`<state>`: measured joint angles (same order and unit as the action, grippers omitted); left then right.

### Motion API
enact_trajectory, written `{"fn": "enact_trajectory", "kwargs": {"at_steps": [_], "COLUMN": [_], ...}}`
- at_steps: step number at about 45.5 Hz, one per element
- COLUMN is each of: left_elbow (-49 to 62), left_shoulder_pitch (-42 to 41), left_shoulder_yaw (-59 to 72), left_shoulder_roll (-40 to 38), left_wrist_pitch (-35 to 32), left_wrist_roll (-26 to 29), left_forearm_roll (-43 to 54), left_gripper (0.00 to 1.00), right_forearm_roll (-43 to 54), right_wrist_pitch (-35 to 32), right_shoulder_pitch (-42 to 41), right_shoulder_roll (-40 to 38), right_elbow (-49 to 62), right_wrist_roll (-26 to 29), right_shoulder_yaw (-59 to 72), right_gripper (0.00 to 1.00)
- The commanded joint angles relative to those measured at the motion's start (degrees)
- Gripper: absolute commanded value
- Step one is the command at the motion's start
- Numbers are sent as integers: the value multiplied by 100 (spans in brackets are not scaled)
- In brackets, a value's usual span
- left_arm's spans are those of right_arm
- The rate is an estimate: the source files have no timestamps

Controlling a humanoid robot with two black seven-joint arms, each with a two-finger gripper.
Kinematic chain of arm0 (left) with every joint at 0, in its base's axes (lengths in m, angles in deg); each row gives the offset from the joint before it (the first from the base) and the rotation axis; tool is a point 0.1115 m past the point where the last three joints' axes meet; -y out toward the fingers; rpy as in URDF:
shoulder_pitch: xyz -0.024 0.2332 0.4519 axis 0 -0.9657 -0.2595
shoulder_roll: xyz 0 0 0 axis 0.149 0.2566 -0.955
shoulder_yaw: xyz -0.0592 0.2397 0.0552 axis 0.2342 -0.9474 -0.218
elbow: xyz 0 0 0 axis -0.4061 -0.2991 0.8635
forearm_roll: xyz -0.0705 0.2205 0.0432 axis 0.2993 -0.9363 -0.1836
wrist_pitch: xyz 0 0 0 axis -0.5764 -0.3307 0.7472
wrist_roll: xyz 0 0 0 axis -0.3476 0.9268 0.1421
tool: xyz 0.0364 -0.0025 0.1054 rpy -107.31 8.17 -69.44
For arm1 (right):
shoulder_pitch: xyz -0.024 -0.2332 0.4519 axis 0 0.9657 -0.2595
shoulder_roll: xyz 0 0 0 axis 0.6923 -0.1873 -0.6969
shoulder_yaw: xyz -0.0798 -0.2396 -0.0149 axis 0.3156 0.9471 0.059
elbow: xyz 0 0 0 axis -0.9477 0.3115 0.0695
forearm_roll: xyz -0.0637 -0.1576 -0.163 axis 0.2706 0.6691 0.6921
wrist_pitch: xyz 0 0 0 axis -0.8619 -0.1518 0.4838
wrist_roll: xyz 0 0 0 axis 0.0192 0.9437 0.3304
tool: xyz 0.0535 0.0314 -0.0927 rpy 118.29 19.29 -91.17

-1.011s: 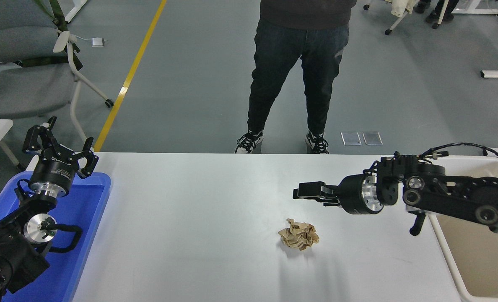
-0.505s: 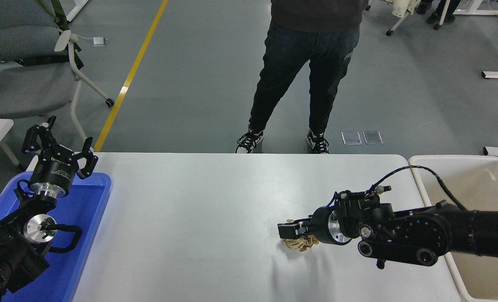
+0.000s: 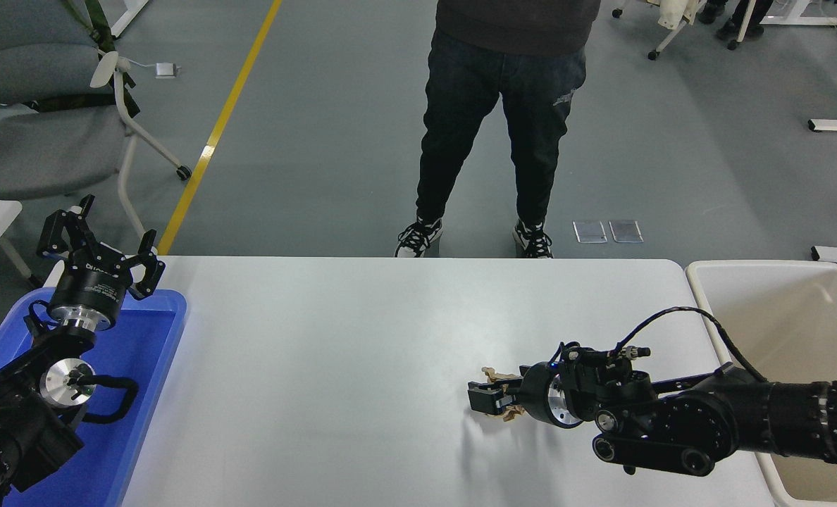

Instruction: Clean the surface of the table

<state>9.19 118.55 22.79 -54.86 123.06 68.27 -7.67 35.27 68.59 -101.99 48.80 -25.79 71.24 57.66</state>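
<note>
Smooth white table surface [image 3: 334, 366] — crumpled paper [image 3: 504, 414]

The table surface [image 3: 334, 366] is a plain white top with rounded far corners. A crumpled brown paper wad [image 3: 497, 376] lies on it toward four o'clock of its middle, mostly hidden. A blue tray [image 3: 152, 331] lies at its nine o'clock edge.

Counted one white tabletop [image 3: 334, 366], one crumpled brown paper wad [image 3: 497, 376], one blue tray [image 3: 137, 394], one beige tub [image 3: 785, 296], two black claws: left [image 3: 101, 246], right [image 3: 485, 398]. Also one person [image 3: 506, 120], one grey chair [image 3: 38, 134].
</note>
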Motion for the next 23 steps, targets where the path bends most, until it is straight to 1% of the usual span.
{"fn": "enact_trajectory", "kwargs": {"at_steps": [1,7,12,15,17,18,23], "left_elbow": [7,-2,-2,-2,-2,7,-2], "left_shoulder_pitch": [6,-3,6,-3,-3,-3,-3], "left_shoulder_yaw": [0,0,0,0,0,0,0], "left_shoulder_roll": [0,0,0,0,0,0,0], "left_wrist_pitch": [0,0,0,0,0,0,0], "left_wrist_roll": [0,0,0,0,0,0,0], "left_forearm_roll": [0,0,0,0,0,0,0], "left_gripper": [100,100,100,100,100,100,100], "right_forearm_roll": [24,24,32,102,147,173,296], "right_wrist_pitch": [73,398,556,565,565,565,565], "right_shoulder_pitch": [218,289,359,368,385,386,421], "right_shoulder_roll": [33,41,41,41,33,33,41], "right_elbow": [181,225,252,252,252,252,252], "right_wrist_roll": [-25,-51,-77,-95,-104,-113,-148], "right_shoulder_yaw": [-41,29,38,38,38,38,38], "right_gripper": [98,96,83,68,54,50,49]}}
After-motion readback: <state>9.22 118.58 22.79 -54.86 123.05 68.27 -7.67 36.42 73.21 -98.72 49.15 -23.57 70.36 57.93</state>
